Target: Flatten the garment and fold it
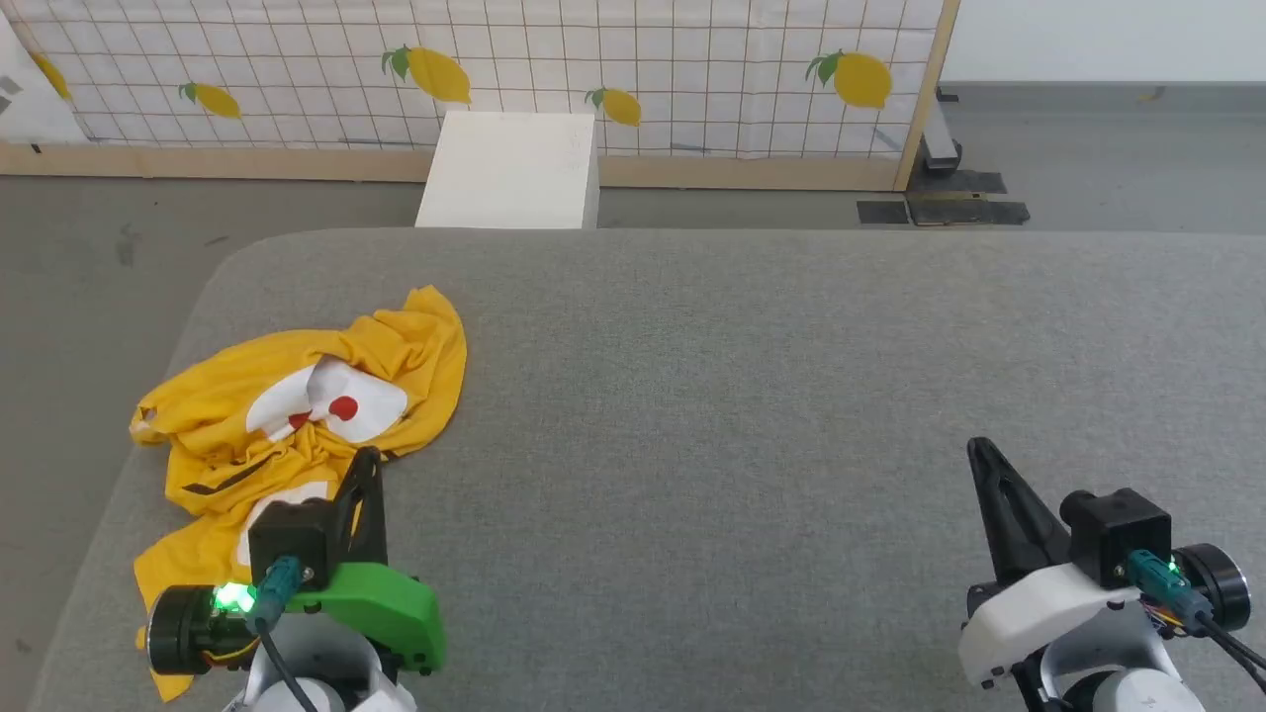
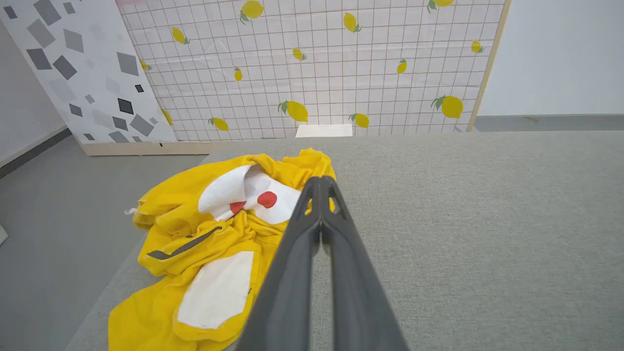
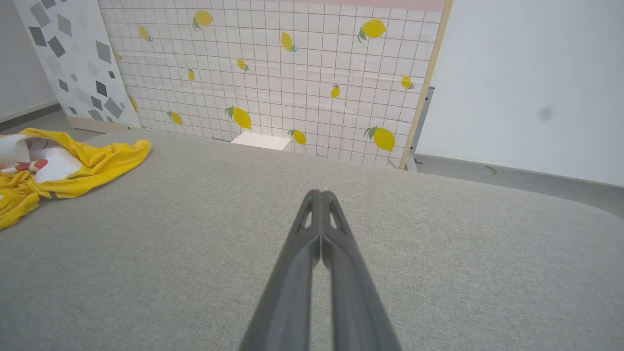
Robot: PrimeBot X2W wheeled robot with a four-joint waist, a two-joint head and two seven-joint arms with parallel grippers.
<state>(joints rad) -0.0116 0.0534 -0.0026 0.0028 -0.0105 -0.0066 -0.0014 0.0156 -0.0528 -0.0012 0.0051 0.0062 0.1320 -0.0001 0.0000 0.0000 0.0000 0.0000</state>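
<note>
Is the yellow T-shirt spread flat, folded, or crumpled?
Crumpled. The T-shirt lies bunched in a heap at the left edge of the grey surface, its white and red print creased.

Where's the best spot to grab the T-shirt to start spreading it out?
Probably the loose flap poking out of the T-shirt at its far right end. It lies thin with a free edge on bare table, while the rest is bunched. Come in low from the table's middle with the left gripper, now shut, opened first.
</note>
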